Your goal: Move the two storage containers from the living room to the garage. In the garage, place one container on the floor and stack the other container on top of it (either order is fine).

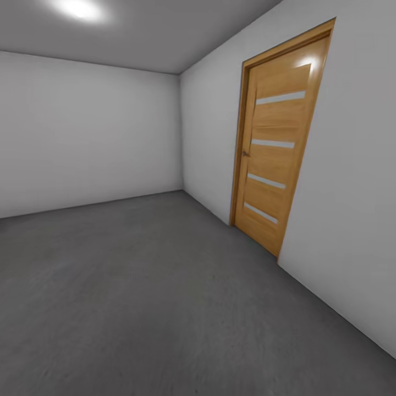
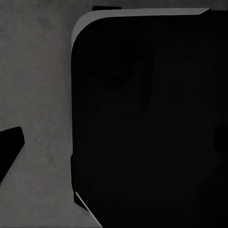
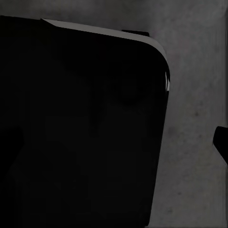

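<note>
Looking along the L wrist cam, you get no clear read on the fingers: a black wedge (image 2: 9,152) sits at one edge of that view, prob. a finger, but the opening can't be told and nothing is seen held. A big black rounded-corner body (image 2: 152,123) w/ a thin pale rim blocks most of that view; likely part of the robot, can't confirm. Behind it, mottled dark grey floor (image 2: 38,85).

R wrist cam, same story: a small black tip (image 3: 221,142) at one edge, jaw opening can't be told, no grasp visible. Another black rounded-corner body (image 3: 80,128) w/ pale rim edge, and grey mottled floor beside it.

Head cam: you face a bare room, i.e. the garage. Dark grey concrete floor (image 1: 154,297) runs to the far wall. White-grey far wall (image 1: 88,132) meets the right-hand wall (image 1: 346,220) at a corner approx. centre of view. Grey ceiling (image 1: 165,33) w/ a bright ceiling light (image 1: 80,8) near the top left.

An orange wooden door (image 1: 275,148) is set in the right-hand wall, shut in its frame, w/ four pale horizontal strips down its face and a small handle (image 1: 245,154) at its left edge.

Storage containers: none to be made out in these views, so their location can't be told from here.
</note>
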Motion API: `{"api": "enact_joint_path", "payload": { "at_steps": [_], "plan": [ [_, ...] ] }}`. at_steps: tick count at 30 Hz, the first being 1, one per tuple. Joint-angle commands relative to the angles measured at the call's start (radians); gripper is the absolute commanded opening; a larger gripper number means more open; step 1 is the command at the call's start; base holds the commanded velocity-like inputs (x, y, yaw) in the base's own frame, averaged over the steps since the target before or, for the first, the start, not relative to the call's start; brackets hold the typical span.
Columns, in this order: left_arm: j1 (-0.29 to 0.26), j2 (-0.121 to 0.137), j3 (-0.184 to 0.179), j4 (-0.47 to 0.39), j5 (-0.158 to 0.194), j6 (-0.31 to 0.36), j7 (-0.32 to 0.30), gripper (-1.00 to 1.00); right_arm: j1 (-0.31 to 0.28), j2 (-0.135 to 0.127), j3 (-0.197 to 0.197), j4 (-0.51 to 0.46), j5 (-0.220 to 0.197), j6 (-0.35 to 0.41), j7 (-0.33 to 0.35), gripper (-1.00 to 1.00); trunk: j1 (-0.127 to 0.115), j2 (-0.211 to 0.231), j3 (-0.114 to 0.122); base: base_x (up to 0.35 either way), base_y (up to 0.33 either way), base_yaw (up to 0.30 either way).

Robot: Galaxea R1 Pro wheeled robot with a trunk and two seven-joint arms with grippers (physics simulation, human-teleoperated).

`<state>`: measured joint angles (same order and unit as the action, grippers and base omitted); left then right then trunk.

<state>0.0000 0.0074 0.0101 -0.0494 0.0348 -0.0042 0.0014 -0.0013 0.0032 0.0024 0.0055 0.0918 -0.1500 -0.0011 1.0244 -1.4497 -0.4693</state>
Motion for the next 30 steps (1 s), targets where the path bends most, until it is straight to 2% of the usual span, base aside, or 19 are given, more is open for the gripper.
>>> {"api": "enact_joint_path", "payload": {
  "at_steps": [1, 10, 18, 25, 30],
  "plan": [
    [0.0, 0.0, 0.001, -0.001, 0.004, 0.0, 0.0, 1.0, 0.0, 0.0, -0.001, 0.001, 0.01, -0.003, 0.0, 1.0, 0.001, 0.0, -0.001, 0.32, -0.004, 0.0],
    [0.0, 0.0, 0.001, 0.0, 0.008, 0.001, 0.0, 1.0, 0.0, -0.001, -0.005, 0.001, 0.002, -0.002, -0.001, 1.0, 0.001, 0.0, -0.001, 0.321, -0.001, 0.0],
    [0.0, 0.0, 0.001, 0.0, 0.027, 0.001, 0.0, 1.0, 0.0, -0.001, 0.006, 0.001, 0.013, 0.003, 0.005, 1.0, 0.001, 0.0, -0.001, 0.323, 0.0, 0.0],
    [0.0, 0.0, 0.0, 0.0, 0.028, 0.0, 0.0, 1.0, 0.0, -0.001, 0.006, 0.002, 0.053, 0.002, 0.001, 1.0, 0.001, 0.0, -0.001, 0.323, 0.0, 0.0],
    [0.0, 0.0, 0.0, 0.0, 0.028, 0.0, 0.0, 1.0, 0.0, 0.0, 0.002, 0.002, 0.058, -0.002, 0.0, 1.0, 0.001, 0.0, -0.001, 0.323, 0.0, 0.0]
  ]
}}
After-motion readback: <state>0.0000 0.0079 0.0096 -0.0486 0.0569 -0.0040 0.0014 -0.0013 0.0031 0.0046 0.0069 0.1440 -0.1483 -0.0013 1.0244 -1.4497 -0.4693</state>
